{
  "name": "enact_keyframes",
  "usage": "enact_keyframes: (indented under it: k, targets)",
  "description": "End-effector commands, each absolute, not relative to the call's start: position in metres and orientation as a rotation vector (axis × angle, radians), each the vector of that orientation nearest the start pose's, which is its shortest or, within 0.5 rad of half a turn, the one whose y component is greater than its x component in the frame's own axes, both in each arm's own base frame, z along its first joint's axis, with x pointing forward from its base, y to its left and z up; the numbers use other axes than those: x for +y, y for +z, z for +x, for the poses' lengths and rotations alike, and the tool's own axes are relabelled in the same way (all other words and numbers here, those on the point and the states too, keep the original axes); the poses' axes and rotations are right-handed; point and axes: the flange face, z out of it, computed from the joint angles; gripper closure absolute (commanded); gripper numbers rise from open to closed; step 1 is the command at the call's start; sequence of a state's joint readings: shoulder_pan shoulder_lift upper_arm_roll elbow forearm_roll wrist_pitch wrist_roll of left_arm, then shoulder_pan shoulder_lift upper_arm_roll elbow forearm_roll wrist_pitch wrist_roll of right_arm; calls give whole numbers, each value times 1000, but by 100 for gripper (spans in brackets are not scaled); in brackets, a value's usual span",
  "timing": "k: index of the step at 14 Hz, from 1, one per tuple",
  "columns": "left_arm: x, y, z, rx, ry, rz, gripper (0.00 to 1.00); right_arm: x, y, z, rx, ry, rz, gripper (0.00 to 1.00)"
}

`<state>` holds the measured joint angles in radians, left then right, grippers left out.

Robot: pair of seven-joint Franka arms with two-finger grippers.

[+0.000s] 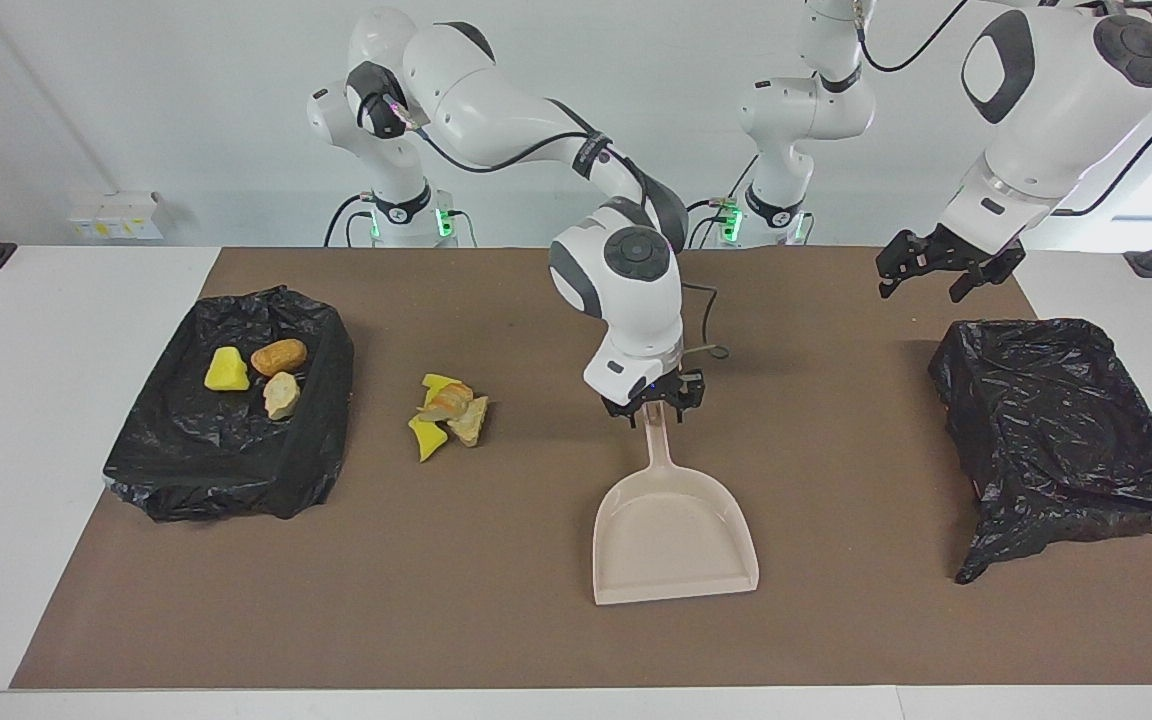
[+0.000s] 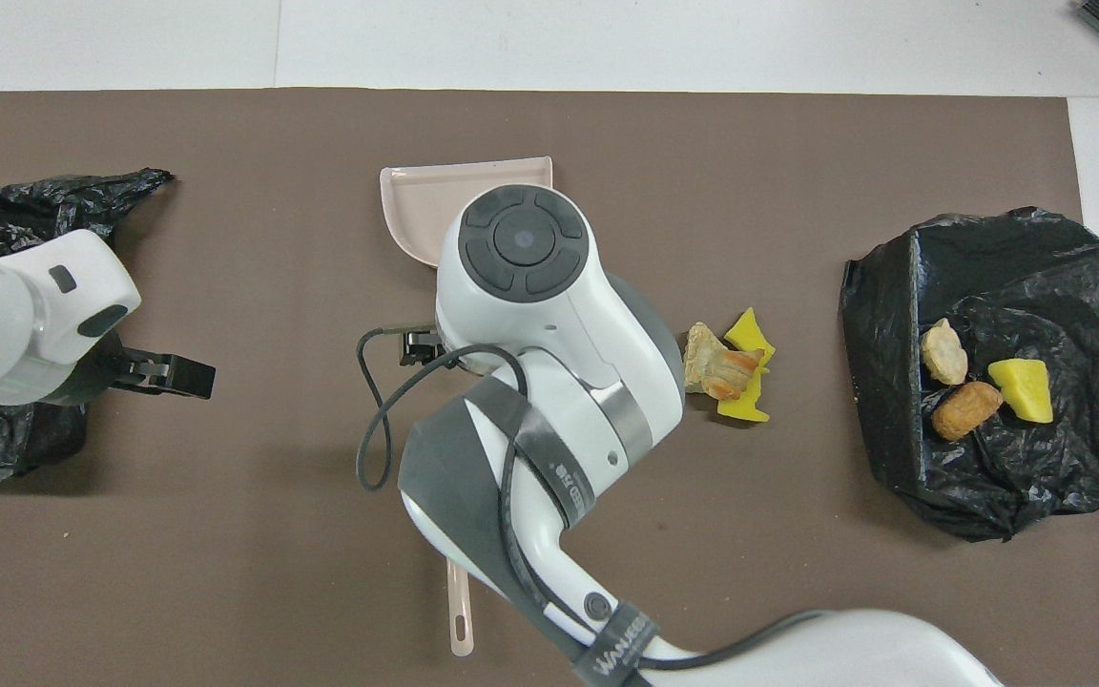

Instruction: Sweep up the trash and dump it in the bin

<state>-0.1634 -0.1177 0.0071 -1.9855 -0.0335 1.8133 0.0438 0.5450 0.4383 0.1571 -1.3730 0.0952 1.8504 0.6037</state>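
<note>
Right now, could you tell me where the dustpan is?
The dustpan lies flat mid-table, between the trash pile and the empty bin, its handle pointing toward the robots under the right gripper.

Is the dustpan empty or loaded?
Empty: the dustpan shows a bare tray; the trash pile lies on the mat beside it.

brush mostly hidden under right arm, dustpan partly covered
</note>
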Motion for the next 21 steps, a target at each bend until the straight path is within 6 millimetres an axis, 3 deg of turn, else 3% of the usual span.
enact_keyframes:
  k: [1, 2, 4, 6, 9, 12, 13, 15, 17, 18, 20, 21]
  targets:
    - [-85, 517, 513, 281, 16, -3160, 0, 435, 451, 468, -150, 153, -3000, 0]
    - [-93, 519, 517, 288, 14, -3159, 0, 435, 438, 443, -182, 135, -3004, 0]
    - [-117, 503, 519, 296, 37, -3156, 0, 442, 418, 396, -204, 67, -2950, 0]
    - [-132, 497, 517, 298, 17, -3155, 0, 467, 387, 366, -269, 113, -2962, 0]
    - [-145, 498, 546, 271, -2, -3159, 0, 460, 363, 350, -299, 148, -2987, 0]
    - [-210, 469, 586, 213, 34, -3148, 0, 468, 355, 333, -332, 141, -2983, 0]
    - [-233, 458, 594, 201, 32, -3149, 0, 468, 350, 329, -340, 136, -2981, 0]
    - [-251, 444, 606, 142, 22, -3150, 0, 465, 347, 328, -350, 131, -2980, 0]
    - [-293, 421, 609, 152, 2, -3141, 0, 464, 341, 325, -355, 139, -2985, 0]
    - [-303, 411, 610, 136, -30, -3140, 0, 464, 337, 327, -361, 122, -2978, 11]
    - [-321, 402, 605, 88, -39, -3142, 0, 464, 337, 327, -372, 120, -2975, 50]
    - [-342, 369, 601, 47, -15, -3094, 0, 466, 339, 326, -369, 116, -2972, 72]
